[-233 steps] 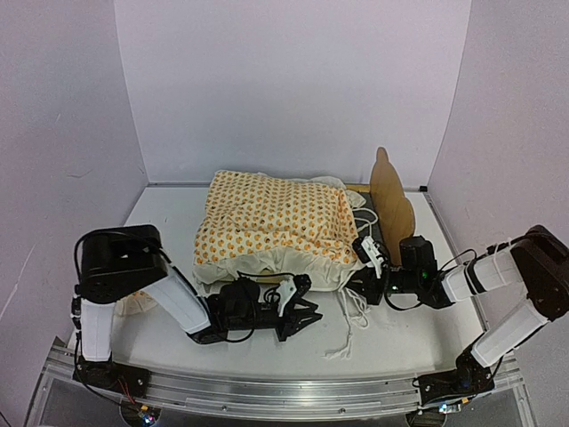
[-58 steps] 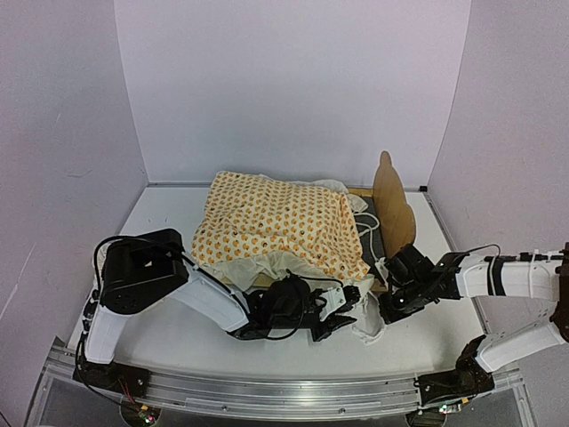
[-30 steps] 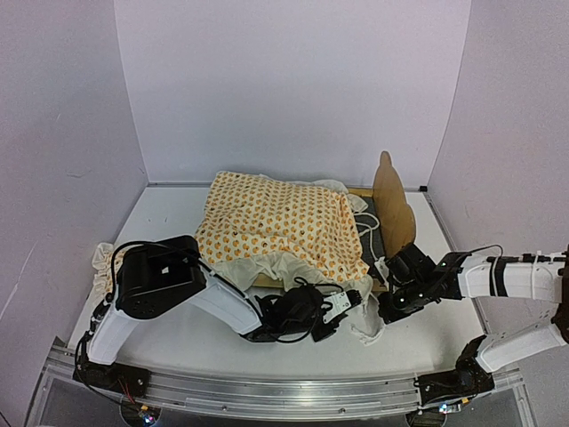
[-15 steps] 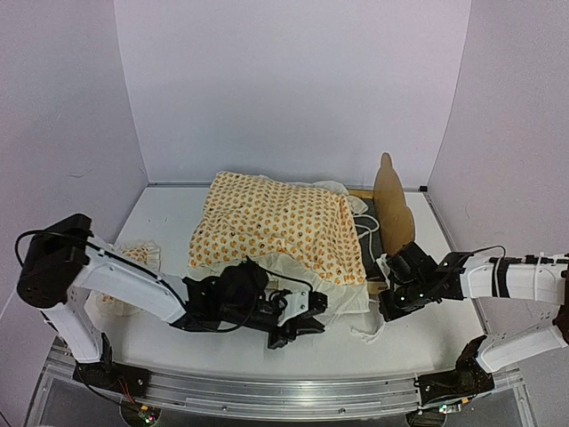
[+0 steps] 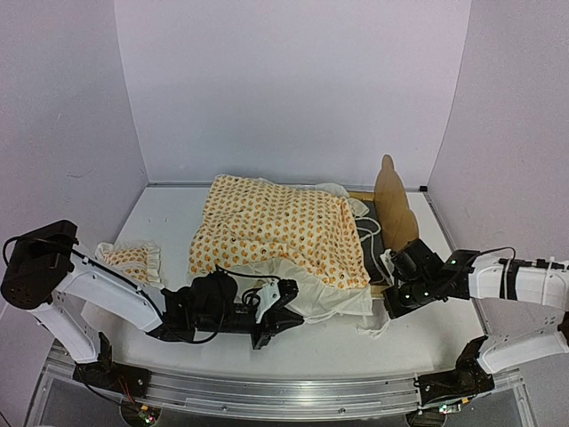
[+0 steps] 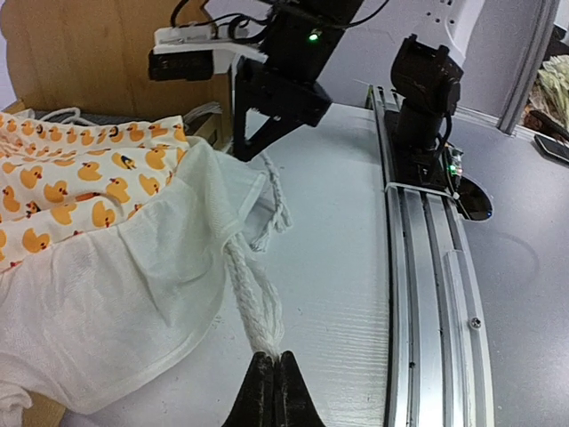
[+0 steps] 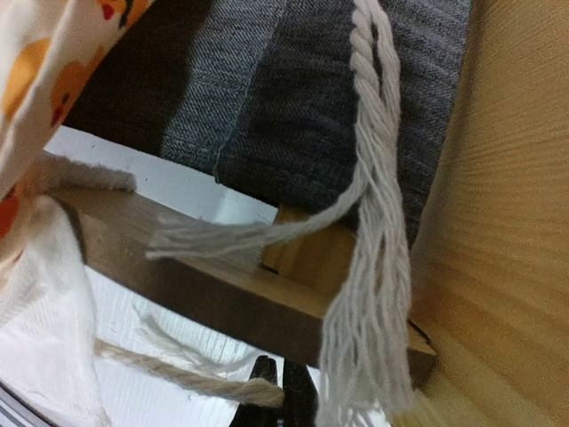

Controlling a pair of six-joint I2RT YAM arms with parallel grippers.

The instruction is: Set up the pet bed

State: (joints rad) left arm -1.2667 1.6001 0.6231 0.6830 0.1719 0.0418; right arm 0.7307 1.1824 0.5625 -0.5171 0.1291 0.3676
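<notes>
Top view overlooks the whole table (image 5: 160,213); left wrist looks low across it; right wrist sits close against the pet bed (image 7: 471,222). All share that bed.

Duck-print cream cover (image 5: 276,231) heaped mid-worktop (image 5: 356,342), ruffle spilling toward the near side. Matching ruffled pillow (image 5: 130,261) well left, apart from it. Twisted tie (image 6: 252,298) trails off the ruffle. On the right, frayed cord (image 7: 373,294) dangles, thin cord (image 7: 191,375) below it. Alu rail (image 5: 293,390) along the near edge.
</notes>
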